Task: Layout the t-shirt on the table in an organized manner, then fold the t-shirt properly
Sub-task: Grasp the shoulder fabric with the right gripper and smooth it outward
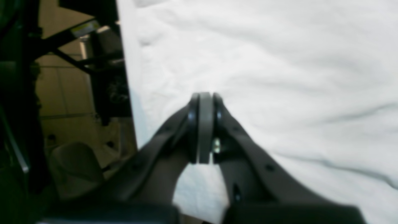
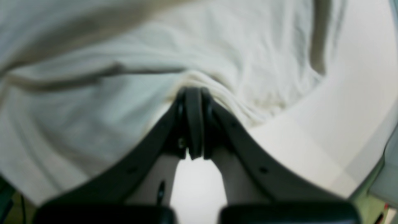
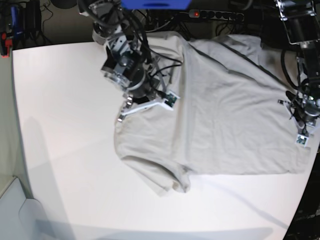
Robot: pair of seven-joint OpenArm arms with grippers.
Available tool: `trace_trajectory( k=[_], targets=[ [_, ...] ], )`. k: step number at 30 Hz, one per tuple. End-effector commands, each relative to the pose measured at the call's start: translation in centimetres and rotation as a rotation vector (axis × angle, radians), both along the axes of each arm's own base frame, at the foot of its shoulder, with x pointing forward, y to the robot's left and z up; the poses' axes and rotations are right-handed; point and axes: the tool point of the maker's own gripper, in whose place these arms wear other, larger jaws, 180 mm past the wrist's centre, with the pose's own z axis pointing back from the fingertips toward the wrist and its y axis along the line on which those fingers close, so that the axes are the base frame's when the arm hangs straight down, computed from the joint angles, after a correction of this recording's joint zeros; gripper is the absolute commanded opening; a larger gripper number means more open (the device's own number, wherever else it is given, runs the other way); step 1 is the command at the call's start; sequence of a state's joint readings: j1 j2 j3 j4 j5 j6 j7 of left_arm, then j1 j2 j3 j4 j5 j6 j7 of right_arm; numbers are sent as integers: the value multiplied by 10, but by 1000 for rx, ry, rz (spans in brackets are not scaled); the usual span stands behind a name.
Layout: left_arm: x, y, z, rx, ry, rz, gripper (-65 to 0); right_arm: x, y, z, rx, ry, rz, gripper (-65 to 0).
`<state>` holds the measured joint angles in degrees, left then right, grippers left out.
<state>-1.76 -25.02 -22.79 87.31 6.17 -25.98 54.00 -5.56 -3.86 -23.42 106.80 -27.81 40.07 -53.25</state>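
Here my right gripper (image 2: 193, 93) is shut and empty above the t-shirt (image 3: 220, 115), and my left gripper (image 1: 203, 98) is shut on nothing above its right part. The shirt sprawls wrinkled across the table (image 3: 65, 125). It looks light, limp and prone to sliding, so I'd grip seams and corners.

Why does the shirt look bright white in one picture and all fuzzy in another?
Left wrist view: glare washes the t-shirt white. Right wrist view: too close, so it is blurred. Base view: sharper, with curved edges and soft shadows on the table.
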Motion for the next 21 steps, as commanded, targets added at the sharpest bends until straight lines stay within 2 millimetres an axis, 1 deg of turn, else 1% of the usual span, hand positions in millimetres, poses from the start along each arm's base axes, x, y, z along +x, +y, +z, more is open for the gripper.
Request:
trace_trajectory(
  k=[1, 2, 5, 7, 8, 10, 11, 16, 18, 20, 21],
  targets=[
    [4, 9, 13, 29, -30, 2, -649, 10, 0, 10, 28, -33, -14, -650],
    [3, 9, 12, 27, -26, 1, -649, 14, -4, 11, 26, -36, -28, -650],
    [3, 9, 12, 28, -27, 1, -649, 25, -9, 4, 8, -26, -37, -650],
    [0, 9, 10, 30, -19, 0, -649, 30, -14, -4, -12, -6, -43, -650],
    [-3, 8, 7, 31, -11, -2, -649, 31, -15, -10, -22, 9, -40, -650],
    [-5, 8, 6, 33, -5, -2, -649, 37, -11, -15, -14, 11, -25, -650],
    [-6, 8, 5, 33, -4, -2, -649, 39, -12, -18, -15, 13, -19, -650],
    [-14, 11, -2, 31, 23, 0, -649, 35, -12, -35, -17, 49, 2, -650],
    [-15, 10, -4, 29, 27, 2, -649, 35, -19, -42, -14, 63, -13, -650],
    [-22, 12, -15, 19, 56, 11, -649, 35, -25, -51, 0, 87, -37, -650],
    [-23, 13, -18, 14, 60, 12, -649, 38, -28, -53, 7, 87, -47, -650]
  ],
)
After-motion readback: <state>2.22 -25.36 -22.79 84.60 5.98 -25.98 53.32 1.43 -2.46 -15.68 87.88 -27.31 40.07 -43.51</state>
